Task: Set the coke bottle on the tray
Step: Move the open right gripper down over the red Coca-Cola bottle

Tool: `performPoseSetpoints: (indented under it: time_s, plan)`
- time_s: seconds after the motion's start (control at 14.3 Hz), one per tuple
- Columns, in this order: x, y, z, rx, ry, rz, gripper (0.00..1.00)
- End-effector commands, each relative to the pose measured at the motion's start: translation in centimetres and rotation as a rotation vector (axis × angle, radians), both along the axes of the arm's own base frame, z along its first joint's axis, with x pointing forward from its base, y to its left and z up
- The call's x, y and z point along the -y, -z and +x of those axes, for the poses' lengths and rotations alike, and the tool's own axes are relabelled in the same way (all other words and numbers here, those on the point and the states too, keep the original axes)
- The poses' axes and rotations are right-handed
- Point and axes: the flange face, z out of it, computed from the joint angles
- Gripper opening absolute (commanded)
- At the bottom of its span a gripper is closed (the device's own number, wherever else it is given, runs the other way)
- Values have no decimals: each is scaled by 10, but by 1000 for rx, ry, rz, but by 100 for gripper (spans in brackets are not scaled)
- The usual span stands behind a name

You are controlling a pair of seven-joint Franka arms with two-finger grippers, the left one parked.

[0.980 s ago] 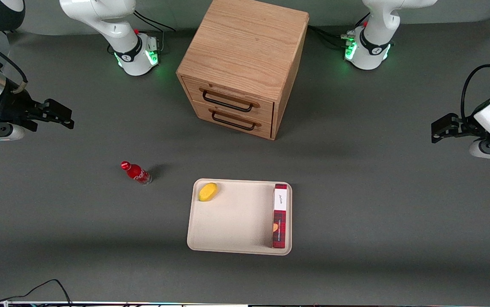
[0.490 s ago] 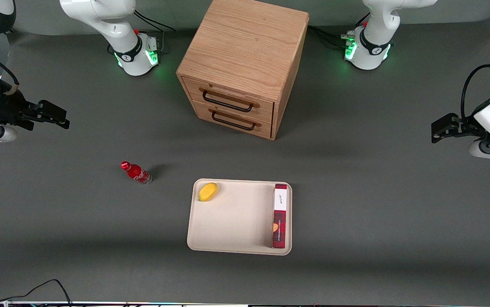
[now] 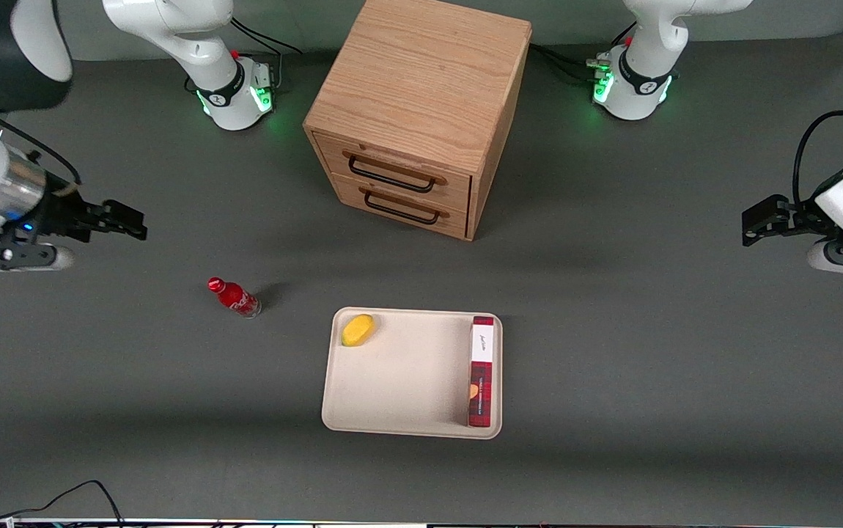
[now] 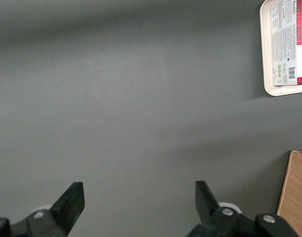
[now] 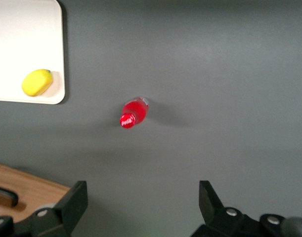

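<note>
Reaching for the coke bottle (image 3: pixel 234 296) comes first: it stands on the table, beside the tray (image 3: pixel 399 400) toward the working arm's end. The gripper (image 3: pixel 128 223), jaws apart, hovers well away and should descend centered over the cap.

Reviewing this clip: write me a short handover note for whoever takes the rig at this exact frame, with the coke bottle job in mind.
Gripper: open, holding nothing, up in the air toward the working arm's end of the table, clear of the bottle.
Coke bottle: standing upright on the bare table, apart from the tray and untouched.
Tray: nearer the front camera than the wooden cabinet. It already carries a yellow fruit in one corner and a red and white box along one edge; the middle is free.
Done: nothing yet.
Left: bring the gripper down over the bottle, grasp it, carry it over and set it on the tray's free middle.
</note>
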Motion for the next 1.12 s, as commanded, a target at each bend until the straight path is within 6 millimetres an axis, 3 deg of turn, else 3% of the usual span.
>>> performPoseSetpoints:
  time_s: [0.0,0.42,0.77,0.91,1.05]
  plan:
    - [-10,52,-11,43,6,18,100]
    - [-38,150,-9,94,-47,12,100]
    - [-43,193,-15,126,-89,-10,100]
    - [-43,200,-17,133,-103,-23,99]
    - [-43,203,-17,131,-105,-23,91]
